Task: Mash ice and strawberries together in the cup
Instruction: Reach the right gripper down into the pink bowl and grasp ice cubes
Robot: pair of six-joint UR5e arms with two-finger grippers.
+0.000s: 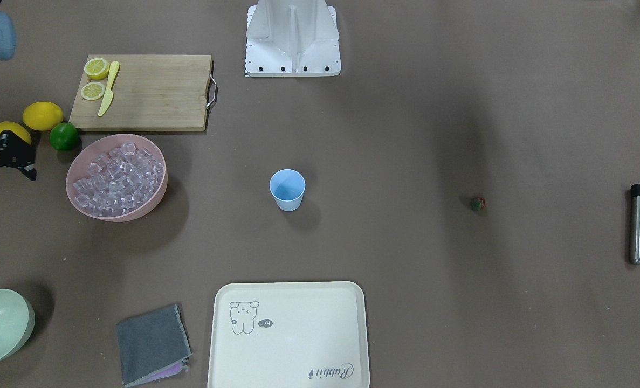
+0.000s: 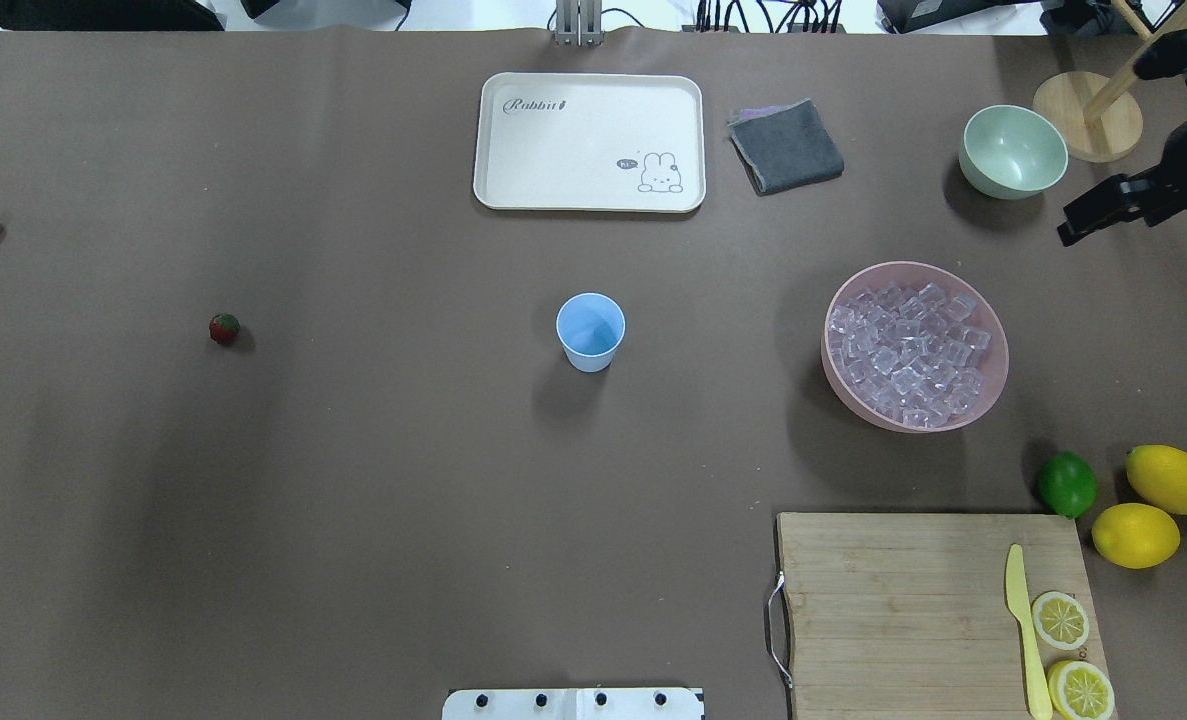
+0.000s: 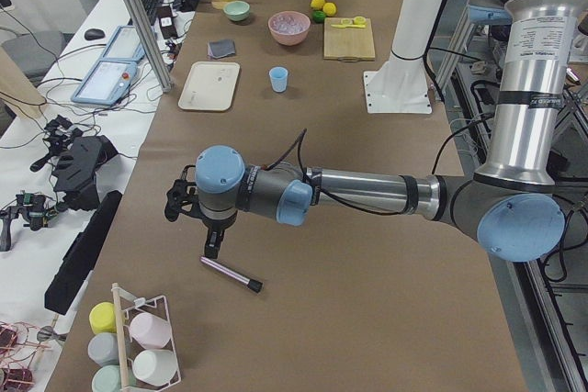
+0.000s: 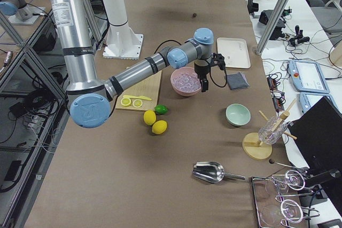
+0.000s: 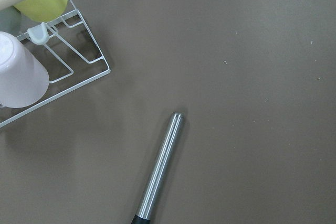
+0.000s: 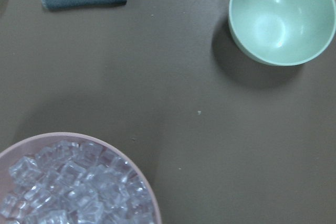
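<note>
Right claw point(image 2: 1103, 208) is hanging near the pink bowl point(image 2: 838, 385); left claw point(image 3: 209, 243) is hovering over the steel muddler point(image 3: 231, 274).

Blue cup point(image 2: 590, 332) is standing upright mid-table, seemingly empty; ice point(image 2: 913, 352) is sitting heaped in the bowl, and the strawberry point(image 2: 224, 328) is lying well apart toward the robot's left. Loading the cup is looking like the step in hand, calling for a descent onto a cube. Both claws are spread fully open: the right is showing in the right view, the left is showing in the left view.
</note>
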